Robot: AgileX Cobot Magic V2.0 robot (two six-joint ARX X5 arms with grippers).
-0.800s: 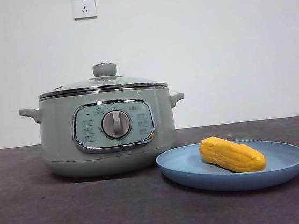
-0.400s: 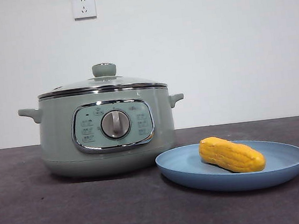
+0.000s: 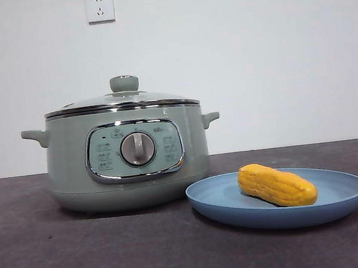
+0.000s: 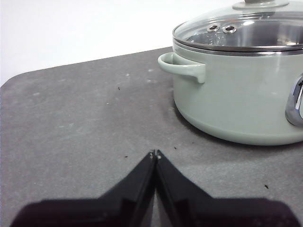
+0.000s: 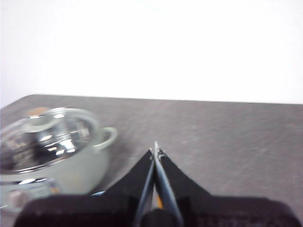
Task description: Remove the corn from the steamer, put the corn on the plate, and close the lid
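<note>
Task looks complete: corn [image 3: 277, 185] on plate [image 3: 222, 201] beside steamer [image 3: 129, 172], lid [image 3: 121, 99] seated, left gripper [image 4: 155, 153] and right gripper [image 5: 155, 150] pinched empty; no next move.

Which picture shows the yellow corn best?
The front view. There the whole corn lies in plain sight on the blue plate, beside the steamer. The left wrist view shows no corn at all. The right wrist view shows only a tiny orange sliver behind the shut right claw.
</note>
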